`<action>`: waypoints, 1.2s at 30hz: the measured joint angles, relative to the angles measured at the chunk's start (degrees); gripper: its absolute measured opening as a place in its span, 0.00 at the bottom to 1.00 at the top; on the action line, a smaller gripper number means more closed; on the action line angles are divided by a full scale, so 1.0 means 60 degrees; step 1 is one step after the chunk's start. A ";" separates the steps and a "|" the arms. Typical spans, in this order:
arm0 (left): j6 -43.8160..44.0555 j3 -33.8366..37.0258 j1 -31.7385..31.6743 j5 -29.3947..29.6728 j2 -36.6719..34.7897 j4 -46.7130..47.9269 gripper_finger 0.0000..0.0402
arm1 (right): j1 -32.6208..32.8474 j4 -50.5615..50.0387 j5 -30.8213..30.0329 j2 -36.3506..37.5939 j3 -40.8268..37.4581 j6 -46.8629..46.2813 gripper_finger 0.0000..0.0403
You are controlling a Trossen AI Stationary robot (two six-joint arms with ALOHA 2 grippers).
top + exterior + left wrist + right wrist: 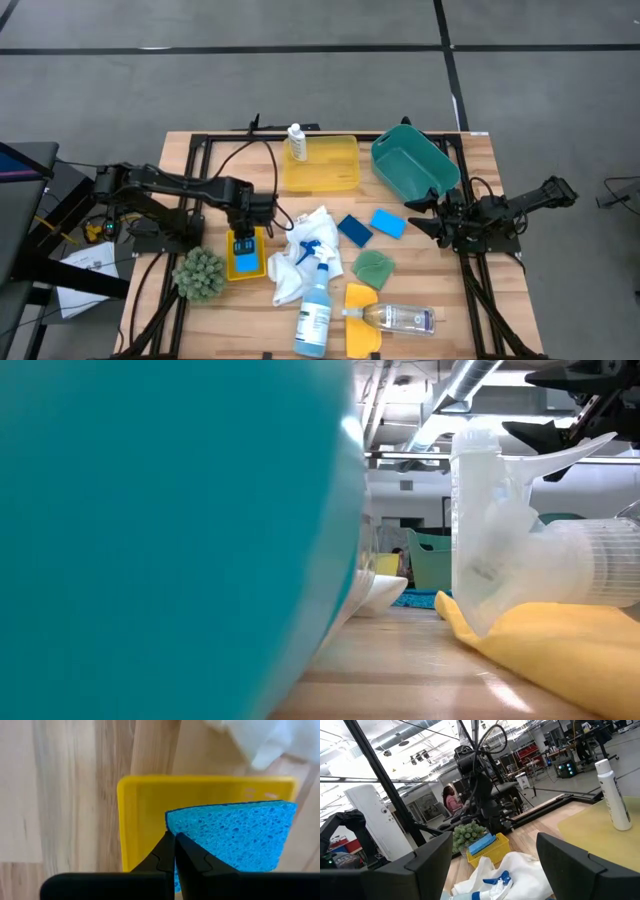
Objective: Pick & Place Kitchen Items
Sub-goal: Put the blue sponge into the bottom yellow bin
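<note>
From above, the left pincer [244, 243] holds a blue sponge over a small yellow tray [247, 262]; the right pincer [428, 212] hovers beside the teal bin [412, 165], jaws spread wide and empty. At counter level, a clear bottle [560, 560] lies on a yellow cloth [560, 645]. The left wrist camera shows closed fingers [172, 857] at the sponge's edge. The right wrist camera catches a white bottle [614, 795] on a larger yellow tray [605, 832].

We've got the sponge [245, 265] held over the small tray [247, 270], spiky ball [199, 274] just left of it, white cloth [300, 250] on its right.
</note>
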State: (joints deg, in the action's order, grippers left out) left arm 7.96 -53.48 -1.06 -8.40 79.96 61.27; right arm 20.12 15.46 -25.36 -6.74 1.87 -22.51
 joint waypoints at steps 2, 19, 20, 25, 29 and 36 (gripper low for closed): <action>0.0022 0.0253 0.0000 0.0000 0.0000 -0.0123 0.00 | 0.0000 -0.0004 0.0000 0.0001 0.0000 -0.0003 0.69; -0.0472 0.0452 0.0058 0.0235 0.0000 -0.0803 0.00 | -0.0003 -0.0025 -0.0007 -0.0001 0.0000 -0.0002 0.69; -0.0503 0.0452 0.0058 0.0251 0.0000 -0.0803 0.00 | 0.0000 -0.0040 -0.0007 -0.0001 0.0000 -0.0002 0.69; -0.0514 0.0452 0.0058 0.0464 0.0000 -0.1003 0.00 | -0.0004 -0.0040 -0.0011 -0.0001 0.0000 -0.0003 0.69; -0.0527 0.0452 0.0058 0.0488 0.0000 -0.1174 0.00 | -0.0004 -0.0033 -0.0015 0.0002 0.0000 -0.0003 0.69; -0.0809 0.0452 0.0058 0.0695 0.0000 -0.1374 0.00 | -0.0004 -0.0004 -0.0015 0.0002 0.0000 -0.0003 0.69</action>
State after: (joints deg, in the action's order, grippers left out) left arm 3.11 -50.76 -0.71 -4.23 79.96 53.02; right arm 20.10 15.44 -25.45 -6.72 1.87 -22.52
